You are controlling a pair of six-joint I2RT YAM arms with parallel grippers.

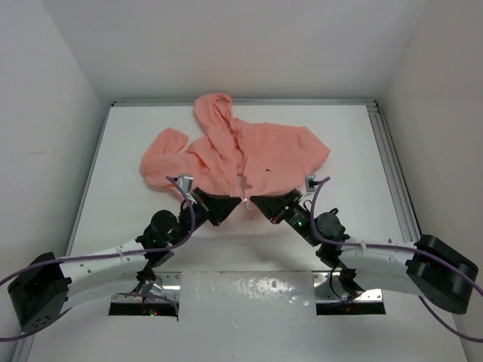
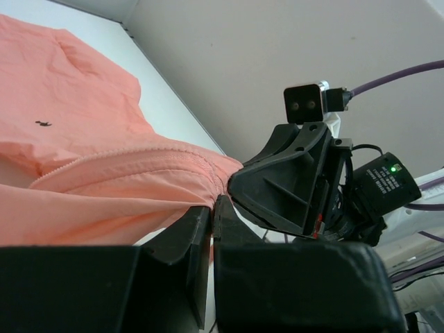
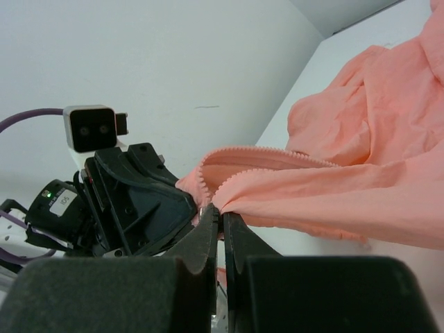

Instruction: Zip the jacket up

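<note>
The salmon-pink hooded jacket (image 1: 234,154) lies spread on the white table, hood at the back, front opening running down to its near hem. My left gripper (image 1: 223,205) is shut on the hem just left of the zipper's bottom; its fingertips pinch the pink fabric (image 2: 139,187) in the left wrist view. My right gripper (image 1: 256,202) is shut on the hem just right of the zipper; in the right wrist view the pink fabric (image 3: 333,194) and its zipper teeth (image 3: 257,150) run into the closed fingertips. A small pale zipper pull (image 1: 247,202) hangs between the two grippers.
White walls close in the table (image 1: 121,204) on the left, back and right. A metal rail (image 1: 392,166) runs along the right edge. Each wrist view shows the other gripper close by, nearly touching.
</note>
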